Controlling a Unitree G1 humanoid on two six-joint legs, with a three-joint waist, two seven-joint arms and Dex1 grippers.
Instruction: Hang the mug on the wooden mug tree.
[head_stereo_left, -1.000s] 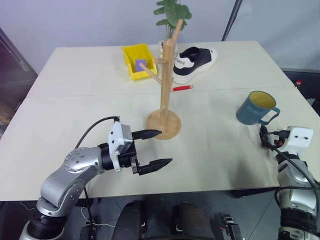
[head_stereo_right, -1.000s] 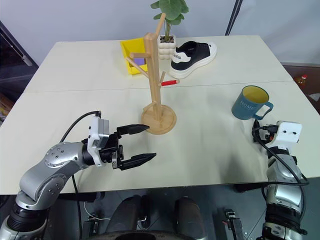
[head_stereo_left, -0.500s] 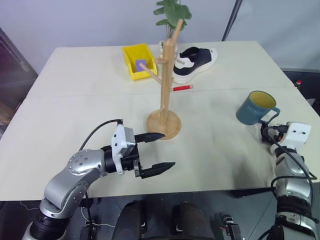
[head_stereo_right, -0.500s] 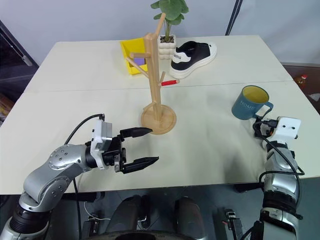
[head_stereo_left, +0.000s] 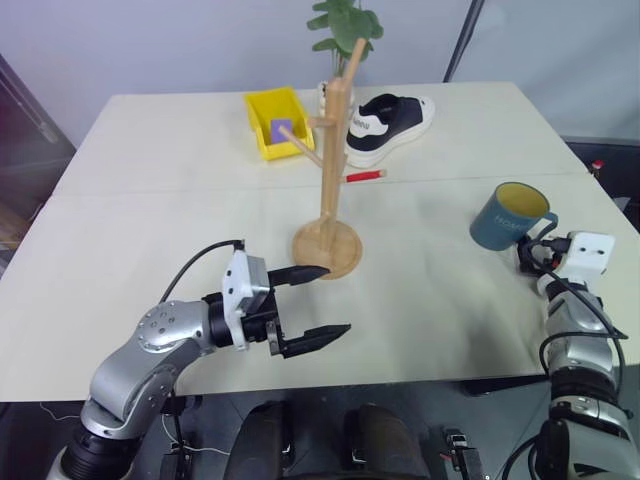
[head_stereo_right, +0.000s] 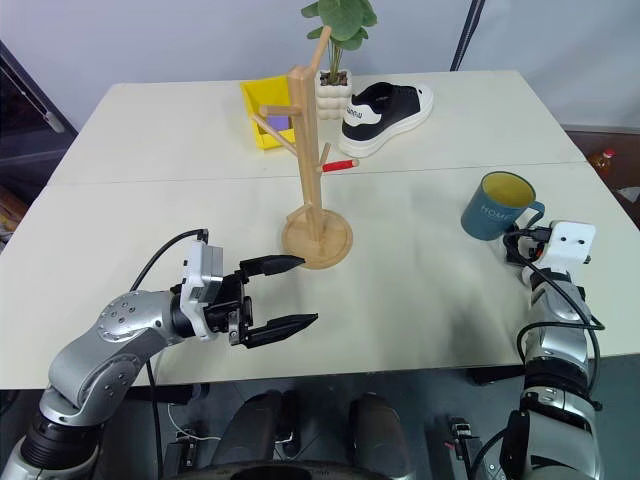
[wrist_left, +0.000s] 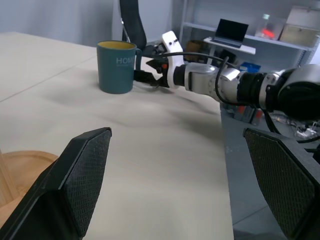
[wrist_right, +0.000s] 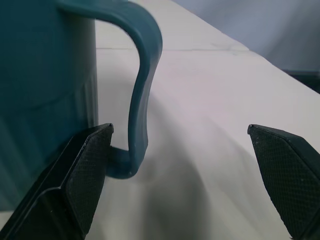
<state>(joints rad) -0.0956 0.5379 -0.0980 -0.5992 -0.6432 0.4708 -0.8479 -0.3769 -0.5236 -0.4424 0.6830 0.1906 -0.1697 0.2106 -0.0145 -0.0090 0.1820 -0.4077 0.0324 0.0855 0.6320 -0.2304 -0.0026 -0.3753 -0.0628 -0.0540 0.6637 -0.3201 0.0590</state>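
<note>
The dark teal mug (head_stereo_left: 508, 216) with a yellow inside stands upright on the table's right side, its handle (wrist_right: 143, 90) turned toward my right gripper (wrist_right: 180, 128). That gripper is open and level at the mug's near right side. The handle sits between its two fingers, close to one fingertip (wrist_right: 89, 165). The wooden mug tree (head_stereo_left: 333, 160) stands mid-table on its round base (head_stereo_left: 327, 247). My left gripper (head_stereo_left: 335, 298) hovers open and empty just in front of that base, pointing right.
At the back stand a yellow bin (head_stereo_left: 275, 120), a black-and-white shoe (head_stereo_left: 390, 122) and a potted plant (head_stereo_left: 345, 25). A red peg sticks out from the tree's right side. The table's right edge (head_stereo_left: 610, 215) runs close to the mug.
My right gripper has moved forward up to the mug, so its fingers now flank the handle. The left arm has barely moved.
</note>
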